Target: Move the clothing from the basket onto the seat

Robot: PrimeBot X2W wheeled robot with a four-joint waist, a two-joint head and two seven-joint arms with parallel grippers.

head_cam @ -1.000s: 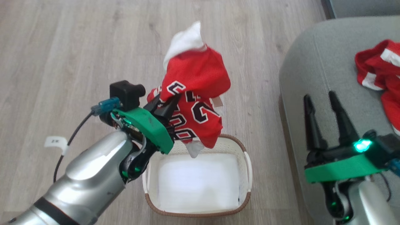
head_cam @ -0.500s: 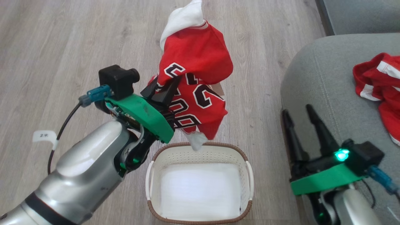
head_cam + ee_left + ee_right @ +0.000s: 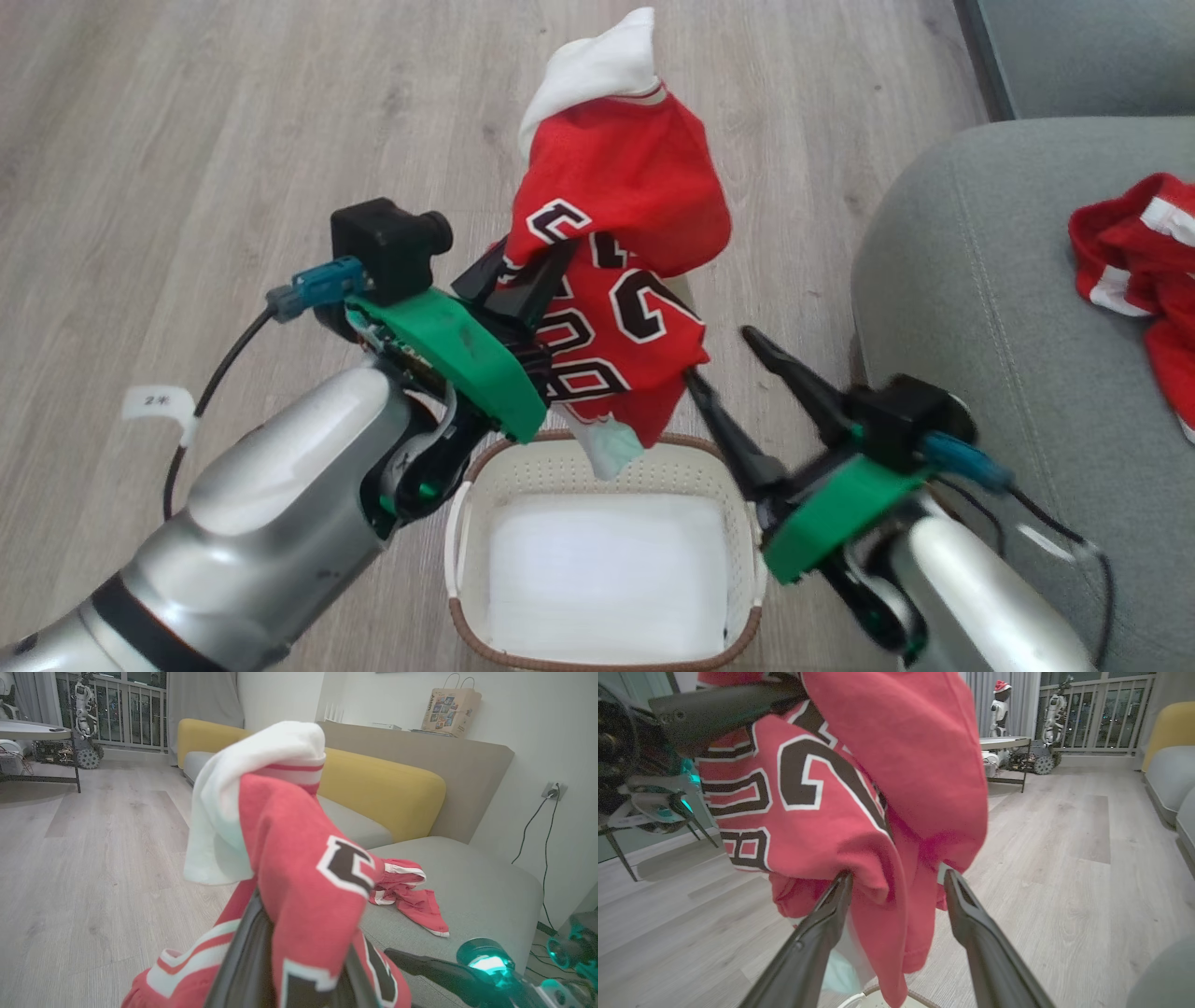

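Observation:
My left gripper [image 3: 534, 273] is shut on the clothing, a red jersey [image 3: 621, 215] with black-and-white lettering. White fabric [image 3: 597, 65] bunches at its top. It hangs just above the far rim of the white basket [image 3: 738, 523], whose inside looks plain white. My right gripper [image 3: 719, 353] is open at the jersey's lower right. In the right wrist view its fingers [image 3: 831, 905] straddle the hanging red hem [image 3: 896, 914]. The grey-green seat [image 3: 971, 280] lies to the right, with another red garment [image 3: 1130, 261] on it. The left wrist view shows the jersey [image 3: 299, 877] draped over my fingers.
Pale wood floor [image 3: 187, 140] surrounds the basket. A yellow-backed sofa [image 3: 373, 784] and a grey ledge holding a paper bag [image 3: 451, 704] stand behind the seat. A cable hangs from a wall socket [image 3: 553, 791]. A low table [image 3: 1004, 744] stands far off.
My right arm has swung left from beside the seat, and its open fingers now reach the jersey's lower edge. The left gripper keeps its hold above the basket. The head camera has shifted slightly.

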